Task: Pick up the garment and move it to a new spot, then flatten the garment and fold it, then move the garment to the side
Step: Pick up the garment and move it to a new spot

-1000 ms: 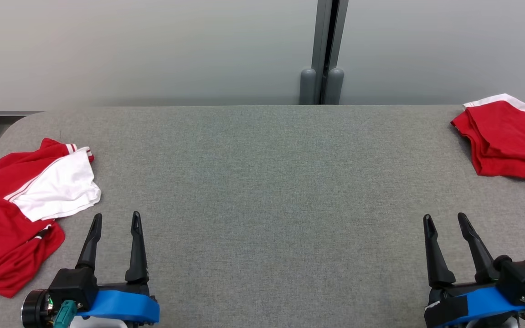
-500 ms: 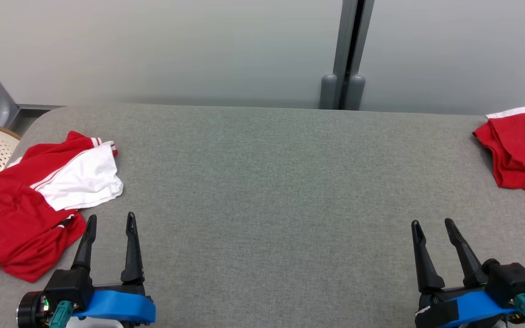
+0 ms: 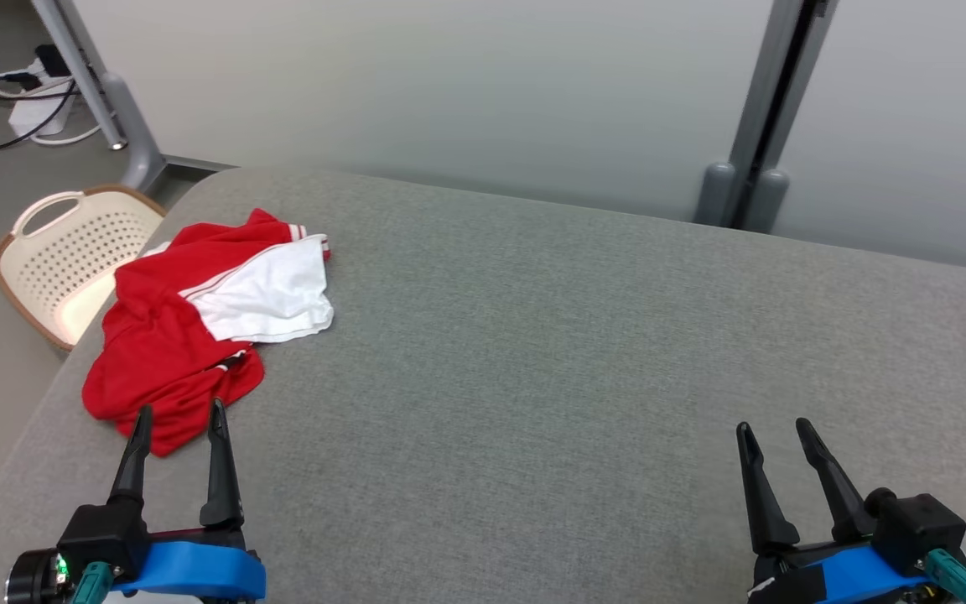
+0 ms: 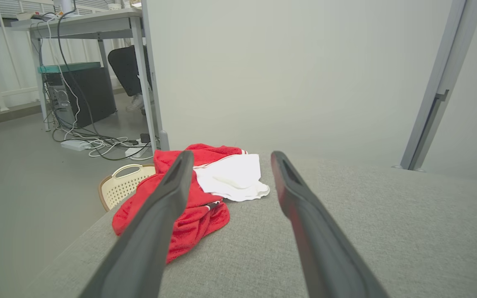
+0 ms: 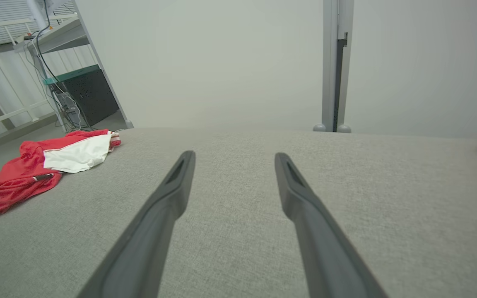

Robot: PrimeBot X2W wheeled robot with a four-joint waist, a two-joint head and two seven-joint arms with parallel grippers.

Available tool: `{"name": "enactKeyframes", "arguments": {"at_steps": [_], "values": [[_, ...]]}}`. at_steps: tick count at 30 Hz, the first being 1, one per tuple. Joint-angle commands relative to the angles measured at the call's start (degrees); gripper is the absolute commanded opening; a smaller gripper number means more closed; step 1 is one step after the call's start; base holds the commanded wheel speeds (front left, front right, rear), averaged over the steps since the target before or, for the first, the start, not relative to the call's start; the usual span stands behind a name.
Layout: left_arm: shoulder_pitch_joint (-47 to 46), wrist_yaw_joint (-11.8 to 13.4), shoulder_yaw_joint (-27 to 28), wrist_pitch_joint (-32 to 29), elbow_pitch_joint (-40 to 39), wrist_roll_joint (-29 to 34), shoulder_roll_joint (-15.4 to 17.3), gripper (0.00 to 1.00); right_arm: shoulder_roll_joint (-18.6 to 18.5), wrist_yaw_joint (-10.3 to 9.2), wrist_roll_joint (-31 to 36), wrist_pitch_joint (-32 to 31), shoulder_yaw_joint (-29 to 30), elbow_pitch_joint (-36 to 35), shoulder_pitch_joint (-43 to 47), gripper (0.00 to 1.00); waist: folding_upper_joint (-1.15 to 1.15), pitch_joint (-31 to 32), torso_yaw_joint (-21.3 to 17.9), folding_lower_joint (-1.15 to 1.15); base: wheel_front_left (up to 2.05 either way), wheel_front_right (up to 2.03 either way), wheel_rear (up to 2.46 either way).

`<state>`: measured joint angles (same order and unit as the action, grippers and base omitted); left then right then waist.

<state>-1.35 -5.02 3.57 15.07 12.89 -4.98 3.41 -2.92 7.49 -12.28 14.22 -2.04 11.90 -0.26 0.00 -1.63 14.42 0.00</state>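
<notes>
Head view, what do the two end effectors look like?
The left end effector has two long, tapered black fingers on a black block, a blue band, a teal connector and a green light. The right end effector has the same fingers, a blue band with black tape.

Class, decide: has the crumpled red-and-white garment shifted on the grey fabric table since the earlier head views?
No. The red-and-white garment keeps its place beside the cream perforated basket; the camera itself swung left.
</notes>
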Motion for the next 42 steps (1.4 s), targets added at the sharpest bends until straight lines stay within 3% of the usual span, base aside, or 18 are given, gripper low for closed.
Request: {"name": "enactKeyframes", "arguments": {"at_steps": [1, 11, 20, 32, 42], "values": [[0.36, 0.38, 0.49, 0.15, -0.30, 0.17, 0.27, 1.00, 0.05, 0.01, -0.12, 0.23, -0.23, 0.18, 0.43, 1.00, 0.00, -0.06, 2.66, 0.00, 0.00, 0.00, 0.00], [0.72, 0.54, 1.62, 0.15, -0.73, -0.03, 0.19, 1.00, 0.04, 0.01, 0.35, 0.50, -0.29, 0.17, -0.86, 1.00, 0.00, -1.12, 10.53, 0.00, 0.00, 0.00, 0.00], [0.90, 0.78, 2.51, 0.14, -1.35, -0.65, -0.05, 1.00, 0.03, 0.01, 1.15, 0.45, -0.22, -0.25, -1.31, 1.00, 0.00, -2.60, 14.18, 0.00, 0.00, 0.00, 0.00], [-1.69, 0.67, 3.14, 0.14, -1.24, -0.70, -0.09, 1.00, 0.03, 0.02, 2.15, -0.35, -0.48, -1.51, -2.48, 1.00, 0.00, -4.94, 11.71, 0.00, 0.00, 0.00, 0.00], [-17.40, -0.05, 6.75, 0.14, 3.46, -2.74, 2.69, 1.00, -0.85, 0.01, 6.62, -2.35, -0.95, -7.67, -6.68, 1.00, 0.00, -13.03, 5.46, 0.00, 0.00, 0.00, 0.00]]}}
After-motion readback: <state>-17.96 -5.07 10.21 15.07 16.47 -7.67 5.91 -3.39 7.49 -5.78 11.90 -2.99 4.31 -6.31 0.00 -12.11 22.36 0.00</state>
